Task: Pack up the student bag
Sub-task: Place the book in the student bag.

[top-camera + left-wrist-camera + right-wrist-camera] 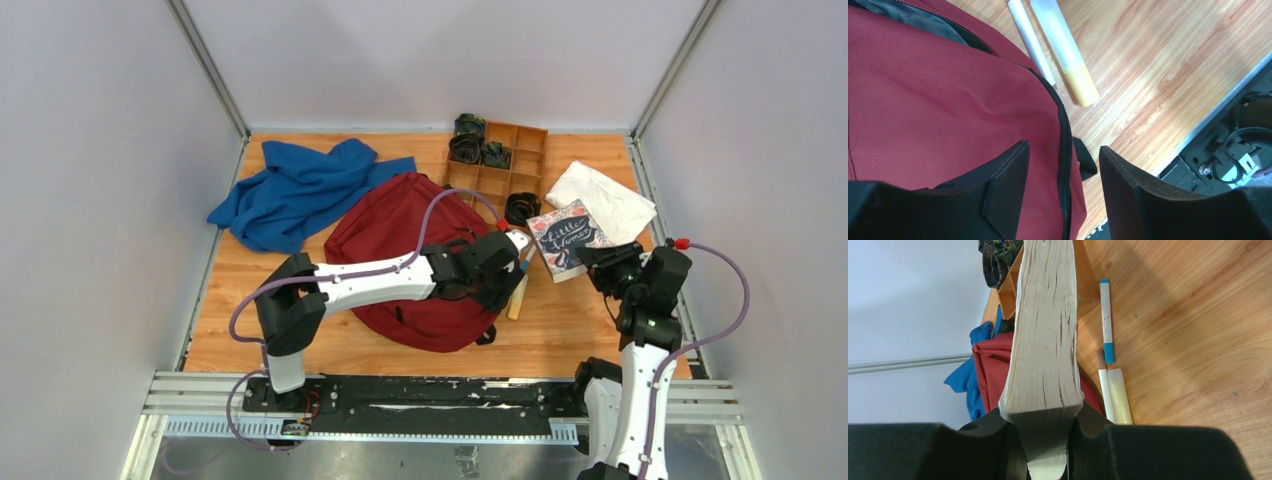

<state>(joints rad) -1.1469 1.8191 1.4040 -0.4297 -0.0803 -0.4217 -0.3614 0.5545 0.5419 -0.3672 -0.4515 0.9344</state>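
We look down from above and behind the arm bases, taking in the whole bench (560,325). Our left wrist view sits close over the red backpack (923,100), facing its edge and a yellow highlighter (1073,65). Our right wrist view sights along the book (1045,340) toward the far wall. Both wrist views share backpack and highlighter.
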